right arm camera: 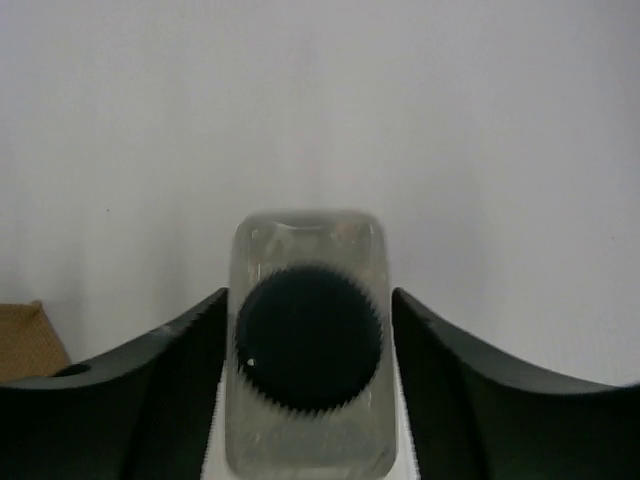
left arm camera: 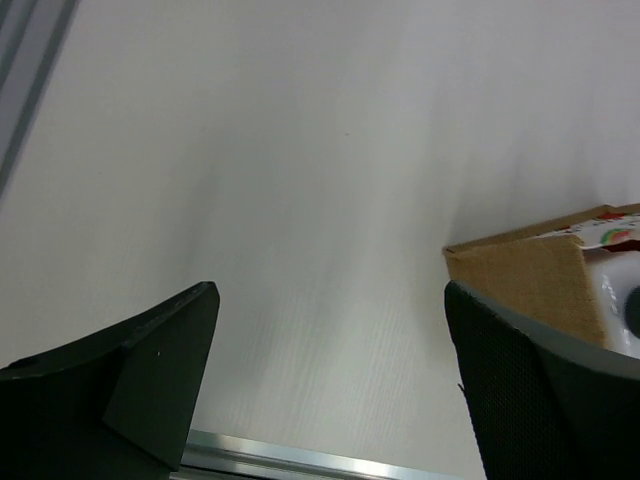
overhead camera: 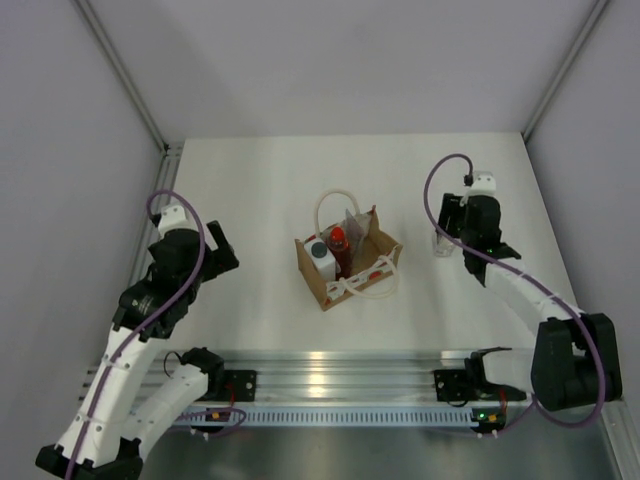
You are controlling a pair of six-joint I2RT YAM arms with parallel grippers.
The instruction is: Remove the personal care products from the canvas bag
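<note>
The right gripper (right arm camera: 308,300) sits around the clear bottle (right arm camera: 310,245), out on the table (overhead camera: 260,180) beside the bag (overhead camera: 378,248). Squeezing or not, I can't tell. The left gripper (left arm camera: 332,292) is wide open. Next, probably: the red bottle (overhead camera: 339,243).

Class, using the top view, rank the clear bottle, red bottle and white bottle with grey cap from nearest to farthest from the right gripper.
1. clear bottle, between the jaws of the right gripper.
2. red bottle, mid canvas bag.
3. white bottle, bag's left side, just beyond.
</note>
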